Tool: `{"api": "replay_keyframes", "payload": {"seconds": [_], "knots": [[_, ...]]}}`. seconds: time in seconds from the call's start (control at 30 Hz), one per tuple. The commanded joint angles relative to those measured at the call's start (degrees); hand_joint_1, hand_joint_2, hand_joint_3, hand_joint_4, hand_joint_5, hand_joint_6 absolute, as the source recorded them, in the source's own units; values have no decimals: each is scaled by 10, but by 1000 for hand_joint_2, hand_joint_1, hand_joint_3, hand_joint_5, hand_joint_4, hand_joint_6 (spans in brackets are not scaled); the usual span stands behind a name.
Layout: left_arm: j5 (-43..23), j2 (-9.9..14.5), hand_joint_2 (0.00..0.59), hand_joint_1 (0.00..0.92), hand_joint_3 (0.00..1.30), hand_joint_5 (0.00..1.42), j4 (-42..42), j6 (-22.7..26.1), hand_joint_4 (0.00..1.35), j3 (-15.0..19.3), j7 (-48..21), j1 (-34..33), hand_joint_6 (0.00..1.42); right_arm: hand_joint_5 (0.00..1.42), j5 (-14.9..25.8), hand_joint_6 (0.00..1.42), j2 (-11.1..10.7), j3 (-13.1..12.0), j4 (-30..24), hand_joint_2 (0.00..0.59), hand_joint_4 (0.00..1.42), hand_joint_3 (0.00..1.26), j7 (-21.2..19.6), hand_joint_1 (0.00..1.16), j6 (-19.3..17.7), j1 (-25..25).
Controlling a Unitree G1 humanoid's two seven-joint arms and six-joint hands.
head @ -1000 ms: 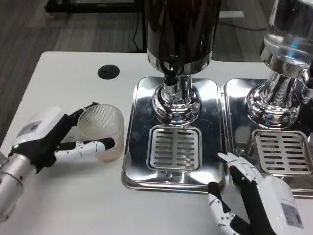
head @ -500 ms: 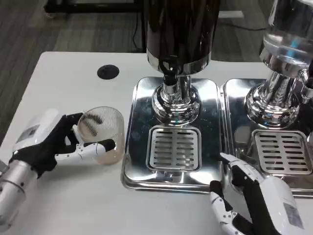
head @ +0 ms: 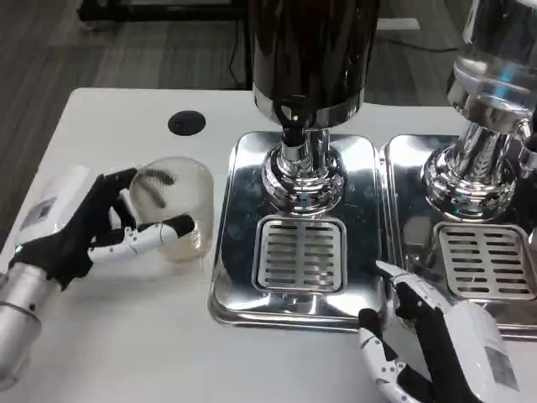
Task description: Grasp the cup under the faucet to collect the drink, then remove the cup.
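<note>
A white counter (head: 126, 336) carries two chrome drip trays side by side, seen from above through the robot's head camera. The nearer tray (head: 295, 235) sits under a dark drink dispenser (head: 312, 50), whose faucet (head: 294, 134) hangs above a chrome pedestal and a slotted grate (head: 300, 253). To its right, a second tray (head: 470, 243) holds a clear-tanked dispenser (head: 495, 75) with its own grate. A round black grommet (head: 186, 123) is set in the counter behind the cup.

On the counter left of the nearer tray, well clear of the faucet, the left hand (head: 80, 231) grips a clear ribbed plastic cup (head: 174, 206), thumb across the near wall and fingers on the far side. The cup is tilted, with its mouth turned toward the camera; whether it touches the counter cannot be told, and no drink is visible inside.

The right hand (head: 428, 336) rests low at the front edge between the two trays, fingers spread and holding nothing.
</note>
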Motion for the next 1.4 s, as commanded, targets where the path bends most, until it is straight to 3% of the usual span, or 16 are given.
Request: {"api": "replay_keyframes", "payload": {"seconds": [0.03, 0.43, 0.7, 1.4], "knots": [[-13, -13, 182, 316, 438, 921, -20, -22, 573, 3, -18, -21, 1228, 200, -1, 419, 4, -3, 0, 475, 220, 272, -5, 436, -11, 5], [10, -50, 183, 314, 439, 904, -11, -32, 568, -31, -56, -40, 1197, 209, -8, 423, 14, -5, -11, 475, 220, 272, -9, 437, -10, 18], [13, -61, 187, 302, 439, 887, 0, -34, 557, -27, -32, -58, 1169, 209, -11, 423, 19, -8, -18, 480, 220, 272, -11, 440, -10, 27], [40, -129, 184, 312, 439, 887, 34, 6, 557, -50, 9, -88, 1152, 211, -16, 424, 30, -11, -37, 485, 231, 272, -9, 449, -5, 51]]}}
